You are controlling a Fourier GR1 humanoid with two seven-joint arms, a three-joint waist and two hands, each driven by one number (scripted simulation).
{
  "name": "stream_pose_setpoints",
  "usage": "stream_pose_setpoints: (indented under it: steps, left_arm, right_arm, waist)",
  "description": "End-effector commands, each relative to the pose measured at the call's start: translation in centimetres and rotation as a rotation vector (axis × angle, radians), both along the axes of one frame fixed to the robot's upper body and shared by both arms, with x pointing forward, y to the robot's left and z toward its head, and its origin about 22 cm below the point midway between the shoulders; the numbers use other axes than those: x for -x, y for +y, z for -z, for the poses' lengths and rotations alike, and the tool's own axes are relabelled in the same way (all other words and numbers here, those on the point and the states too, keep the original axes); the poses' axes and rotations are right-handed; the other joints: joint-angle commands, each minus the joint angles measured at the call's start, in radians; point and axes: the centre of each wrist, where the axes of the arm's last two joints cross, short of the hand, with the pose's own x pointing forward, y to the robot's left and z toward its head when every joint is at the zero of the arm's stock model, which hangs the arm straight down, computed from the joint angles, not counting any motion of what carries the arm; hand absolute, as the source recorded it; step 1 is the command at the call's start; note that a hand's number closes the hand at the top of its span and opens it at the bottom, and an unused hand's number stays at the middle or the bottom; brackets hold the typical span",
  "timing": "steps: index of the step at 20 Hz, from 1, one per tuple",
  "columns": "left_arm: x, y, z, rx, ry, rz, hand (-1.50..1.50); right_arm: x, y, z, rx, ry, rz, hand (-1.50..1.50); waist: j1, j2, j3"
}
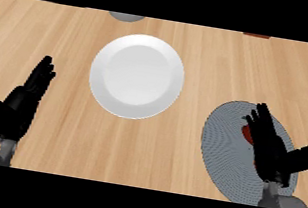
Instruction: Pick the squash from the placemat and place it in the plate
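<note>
Squash (246,133) lies on the grey round placemat (226,142) at the right of the wooden counter (177,165), showing only as a small red-orange patch at the left edge of the right hand (273,152). That hand is over the placemat with fingers straight and thumb spread to the right, released and grasping nothing; it covers most of the squash. Whether it touches the squash cannot be told. White plate (137,76) sits near the counter's centre, apart from the placemat to its upper left, with nothing in it. Left hand (18,105) rests open at the left, fingers up.
</note>
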Motion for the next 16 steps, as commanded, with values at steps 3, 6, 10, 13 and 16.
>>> stream_pose_setpoints:
  steps: [3,6,10,13,16]
  left_arm:
    - [-1.6,-0.2,-2.9,-0.027,-0.112,0.072,0.0]
    - [-3.0,-1.2,-5.4,-0.053,-0.205,0.163,0.0]
    - [-2.8,-0.5,-5.0,-0.039,-0.16,0.143,0.0]
    - [-3.9,1.6,-7.5,-0.029,-0.196,0.132,0.0]
    - [-5.0,1.5,-9.0,-0.007,-0.177,0.159,0.0]
  right_arm:
    - [-0.5,5.5,-3.7,0.049,-0.249,-0.561,1.5]
    - [-0.8,10.6,-8.1,0.084,-0.475,-1.021,1.5]
    - [-0.5,5.0,-8.1,0.805,-0.547,-0.957,1.5]
    - [6.0,3.3,0.1,0.522,-0.53,-0.858,-1.5]
    - [6.7,1.1,1.3,0.368,-0.606,-0.745,-1.5]
  waist:
    - [0.012,-0.023,0.031]
    - [0.055,-0.036,0.032]
    - [-0.02,-0.038,0.028]
    - [-0.028,-0.013,0.033]
    - [-0.032,-0.011,0.034]
